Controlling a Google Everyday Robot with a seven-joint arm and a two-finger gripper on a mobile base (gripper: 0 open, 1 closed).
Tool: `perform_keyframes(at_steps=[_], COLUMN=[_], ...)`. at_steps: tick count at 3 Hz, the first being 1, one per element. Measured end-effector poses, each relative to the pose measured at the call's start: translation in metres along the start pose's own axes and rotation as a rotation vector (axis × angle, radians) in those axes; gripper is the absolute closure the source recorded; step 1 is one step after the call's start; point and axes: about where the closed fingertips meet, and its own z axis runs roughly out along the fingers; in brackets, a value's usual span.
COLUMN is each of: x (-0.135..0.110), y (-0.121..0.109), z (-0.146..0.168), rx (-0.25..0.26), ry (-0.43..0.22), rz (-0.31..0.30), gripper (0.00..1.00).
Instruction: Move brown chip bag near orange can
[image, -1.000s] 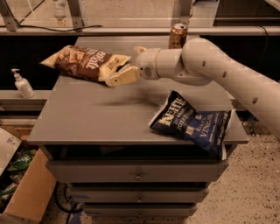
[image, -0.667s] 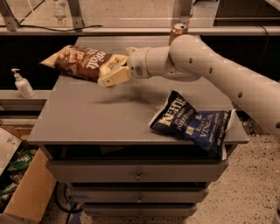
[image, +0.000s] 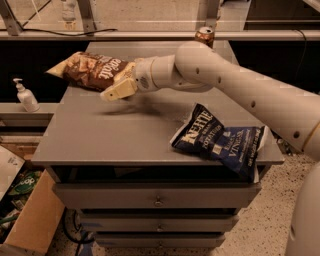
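Nearest, low at the left foot of the grey cabinet (image: 100, 135), stands an open cardboard box (image: 37, 220) with green packets inside. The cabinet's front shows stacked drawers (image: 157, 197) with small knobs.

On the cabinet top, at its near right corner, lies the dark blue Kettle chip bag (image: 220, 142), flat, with its right end reaching the cabinet's right edge.

Further back, over the left half of the cabinet top, the gripper (image: 114, 92) hangs just above the surface and casts a shadow on the cabinet beneath it. It points left and slightly down and sits right against the right end of the brown chip bag (image: 92, 70). It is open, not clamped on the bag. The white arm (image: 225, 75) runs from the gripper across the cabinet top to the right and off its right side.

The brown chip bag lies at the cabinet's far left corner, with its tan left end poking out past the left edge.

Left of the cabinet, on a lower ledge, stands a white pump bottle (image: 24, 96).

The orange can (image: 204, 35) stands upright at the cabinet's far edge, right of middle, partly hidden behind the arm and well apart from the brown chip bag
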Motion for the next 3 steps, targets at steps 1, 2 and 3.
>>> perform_keyframes(at_steps=[1,2,3], x=[0.003,-0.001,-0.001], y=[-0.003,-0.001,0.002], z=[0.010,0.018,0.020], rx=[0.019,0.025,0.031], ry=[0.017,0.027,0.035], rz=[0.029,0.039,0.045], gripper=[0.00,0.18,0.41])
